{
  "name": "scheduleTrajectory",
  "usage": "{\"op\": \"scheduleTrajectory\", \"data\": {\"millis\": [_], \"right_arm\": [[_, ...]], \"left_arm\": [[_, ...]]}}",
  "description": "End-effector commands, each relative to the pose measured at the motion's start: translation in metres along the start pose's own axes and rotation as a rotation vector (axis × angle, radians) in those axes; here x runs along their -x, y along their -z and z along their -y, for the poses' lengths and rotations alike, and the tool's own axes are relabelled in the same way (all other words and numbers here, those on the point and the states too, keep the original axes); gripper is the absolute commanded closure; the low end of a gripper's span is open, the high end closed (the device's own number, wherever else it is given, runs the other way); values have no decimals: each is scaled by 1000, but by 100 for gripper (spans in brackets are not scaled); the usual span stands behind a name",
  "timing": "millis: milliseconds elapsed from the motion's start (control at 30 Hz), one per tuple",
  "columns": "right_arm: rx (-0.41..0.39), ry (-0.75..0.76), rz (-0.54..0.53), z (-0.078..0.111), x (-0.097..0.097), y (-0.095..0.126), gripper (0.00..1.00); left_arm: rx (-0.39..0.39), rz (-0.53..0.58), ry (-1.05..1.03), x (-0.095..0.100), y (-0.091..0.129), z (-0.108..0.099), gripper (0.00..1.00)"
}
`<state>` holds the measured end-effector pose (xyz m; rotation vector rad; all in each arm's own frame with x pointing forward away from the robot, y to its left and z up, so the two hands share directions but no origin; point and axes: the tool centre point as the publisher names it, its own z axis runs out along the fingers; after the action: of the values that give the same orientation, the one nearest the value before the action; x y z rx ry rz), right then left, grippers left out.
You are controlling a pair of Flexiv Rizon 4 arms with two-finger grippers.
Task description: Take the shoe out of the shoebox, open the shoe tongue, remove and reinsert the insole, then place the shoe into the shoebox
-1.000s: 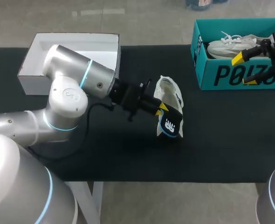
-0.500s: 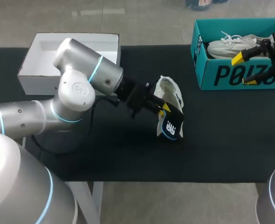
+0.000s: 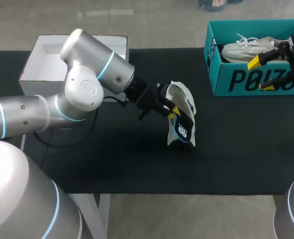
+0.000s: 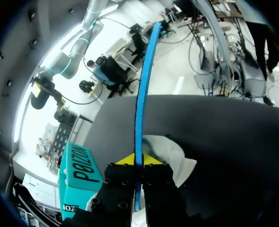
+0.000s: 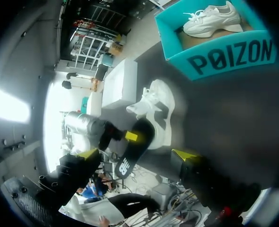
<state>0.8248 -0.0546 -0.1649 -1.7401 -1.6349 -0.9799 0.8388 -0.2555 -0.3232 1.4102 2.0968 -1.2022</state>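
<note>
In the head view, a white lace-up sneaker (image 3: 179, 94) is lying out on the black bench (image 3: 137, 164), well apart from the teal cardboard shoebox (image 3: 251, 79) at the far right. The left claw (image 3: 173, 112) is gripping a black insole with a blue edge and a white logo (image 3: 183, 130), holding it on edge over the sneaker, one end at the shoe's opening. The right claw (image 3: 260, 74) is hanging spread open and empty over the shoebox's front wall. A second white sneaker (image 3: 246, 49) is sitting inside the shoebox, and a white cardboard box (image 3: 42, 74) is standing at the far left.

In the left wrist view, the left claw (image 4: 135, 160) is pinching the insole (image 4: 142, 94) flat between its fingers, so the insole is showing only as a thin blue line running ahead. The sneaker (image 4: 170, 151) is lying just beneath.

In the right wrist view, the fingers of the right claw (image 5: 136, 154) are standing wide apart with nothing touching them. Far ahead, the insole (image 5: 125, 165) is held up over the sneaker (image 5: 156, 101), not inside it.

Judging from this, the sneaker is already out of the shoebox and its insole is removed. Whether the tongue is pulled open I cannot tell. Sliding the insole back in and returning the sneaker to the shoebox are remaining.
</note>
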Motion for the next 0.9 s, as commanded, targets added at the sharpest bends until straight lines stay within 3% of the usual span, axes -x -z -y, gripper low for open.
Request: {"op": "scheduleTrajectory", "data": {"millis": [33,667,700,733,767,900], "right_arm": [[0,-1,2,0,0,0,0],[0,-1,2,0,0,0,0],[0,-1,2,0,0,0,0],[0,-1,2,0,0,0,0],[0,-1,2,0,0,0,0],[0,-1,2,0,0,0,0]], "left_arm": [[17,-4,0,0,-8,-9,100],[95,52,123,11,-15,-33,100],[95,49,119,11,-14,-31,90],[97,46,109,10,-13,-28,67],[96,37,100,10,-12,-25,64],[98,40,86,10,-7,-12,66]]}}
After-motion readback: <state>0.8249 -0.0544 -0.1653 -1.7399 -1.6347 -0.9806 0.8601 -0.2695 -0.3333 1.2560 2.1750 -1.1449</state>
